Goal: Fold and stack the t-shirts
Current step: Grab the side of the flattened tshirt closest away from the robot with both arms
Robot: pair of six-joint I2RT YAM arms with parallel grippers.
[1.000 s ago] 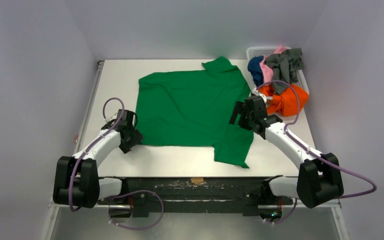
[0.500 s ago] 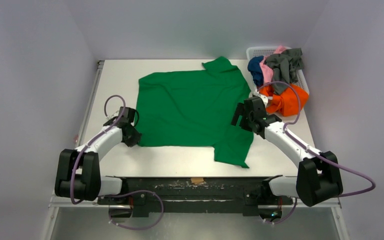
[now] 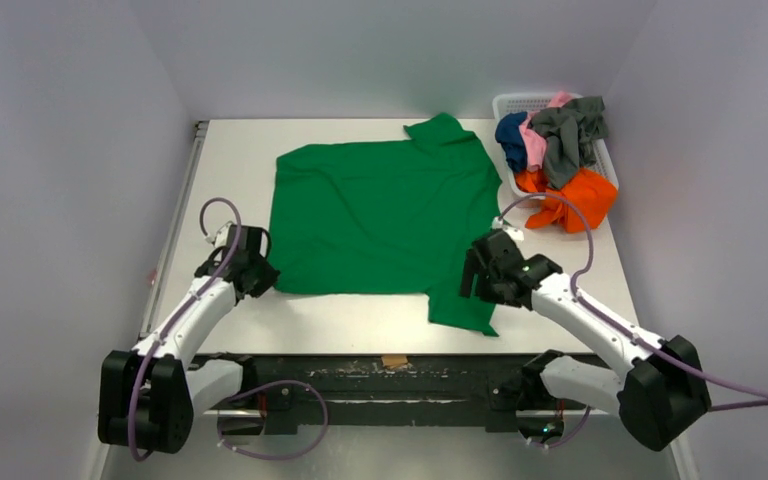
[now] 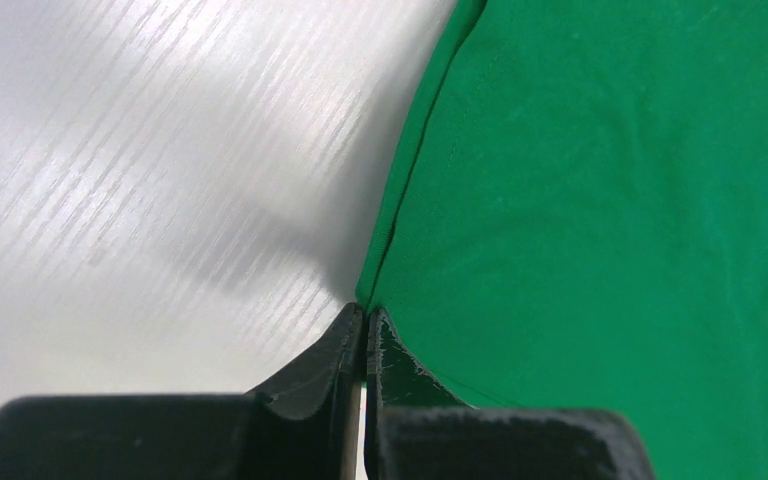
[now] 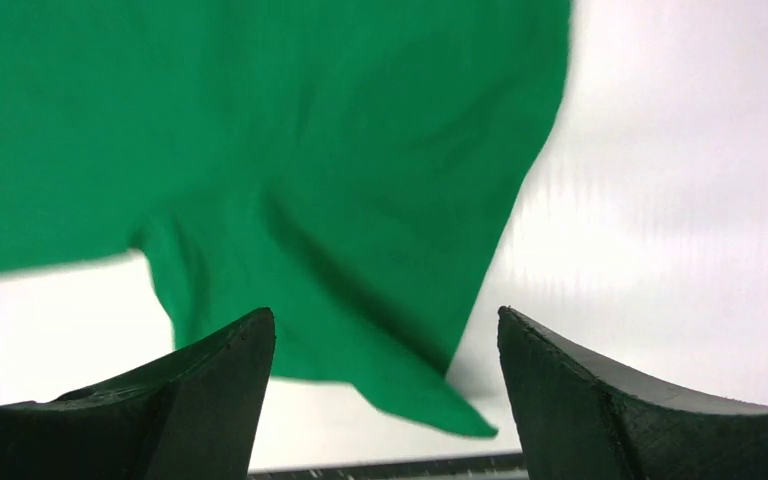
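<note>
The bright green t-shirt (image 3: 380, 215) lies spread flat on the white table, one sleeve pointing to the near edge. My left gripper (image 3: 263, 283) is at its near-left hem corner. In the left wrist view the gripper (image 4: 365, 318) is shut, with the corner of the green t-shirt (image 4: 600, 200) pinched at the tips. My right gripper (image 3: 480, 282) hangs open over the near sleeve. The right wrist view shows the sleeve of the green t-shirt (image 5: 310, 150) below the gripper (image 5: 385, 318), with nothing between the fingers. The orange (image 3: 580, 195), grey (image 3: 570, 125), pink (image 3: 533, 140) and navy (image 3: 510, 135) t-shirts are heaped at the back right.
A white lattice basket (image 3: 520, 100) stands at the back right corner under the heap of shirts. The orange shirt spills out of it onto the table. A dark rail (image 3: 390, 372) runs along the near table edge between the arm bases.
My left gripper has closed on the shirt's near-left corner. My right arm has moved toward the near edge, from beside the orange shirt to over the green sleeve.
</note>
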